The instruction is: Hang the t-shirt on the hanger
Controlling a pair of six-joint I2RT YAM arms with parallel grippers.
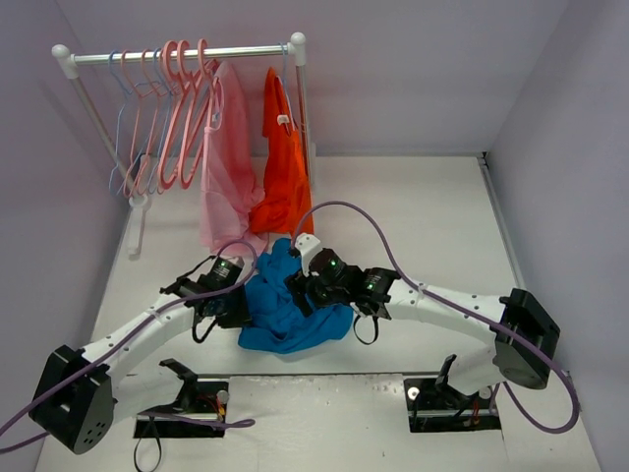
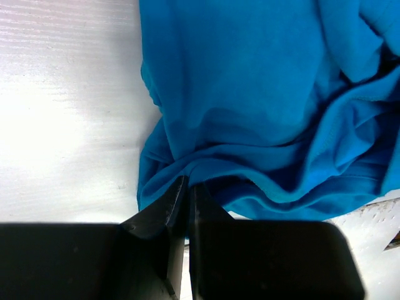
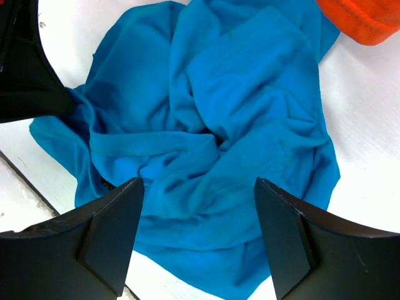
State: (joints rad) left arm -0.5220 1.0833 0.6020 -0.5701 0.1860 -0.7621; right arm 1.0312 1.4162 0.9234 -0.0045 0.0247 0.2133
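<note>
Cloth of the t-shirt (image 1: 290,315) lay crumpled on the table (image 1: 423,226), between my two grippers. My left gripper (image 2: 188,187) was at its left edge, fingers pressed together on a fold of it. My right gripper (image 3: 198,187) was above its middle, fingers wide apart, holding nothing. Just beyond its far edge hung the orange garment (image 1: 283,167); the hanger (image 1: 120,138) was well apart from it, on the rack (image 1: 177,54).
</note>
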